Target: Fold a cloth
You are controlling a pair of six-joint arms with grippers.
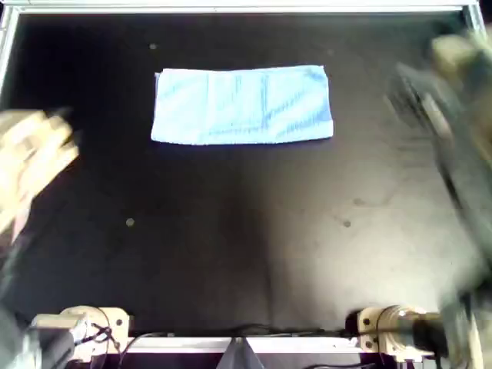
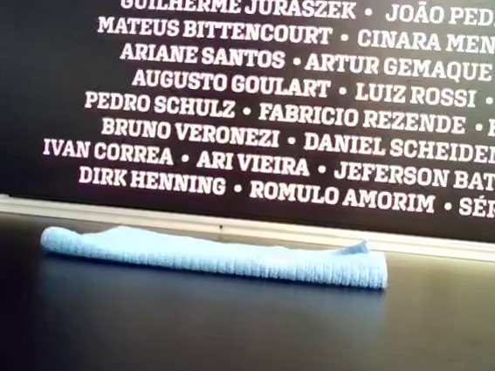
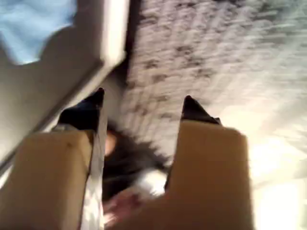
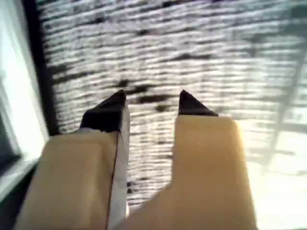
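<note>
The light sky-blue cloth (image 1: 242, 105) lies folded into a long rectangle on the far middle of the black table; in the exterior view it (image 2: 214, 254) is a low flat band. Two blurred arms hang raised at the overhead view's left (image 1: 31, 157) and right (image 1: 450, 100), both apart from the cloth. The wrist views do not show which arm is which. My first gripper (image 3: 144, 98) is open and empty, aimed at blurred surroundings. My second gripper (image 4: 153, 94) is open and empty too. A pale blue patch (image 3: 29, 24) shows in the first wrist view; I cannot tell what it is.
The black table (image 1: 246, 231) has a metal rail (image 1: 231, 9) along its far edge. Two arm bases stand at the near edge (image 1: 84, 327) (image 1: 396, 327). A dark wall with white names (image 2: 272, 109) rises behind the table.
</note>
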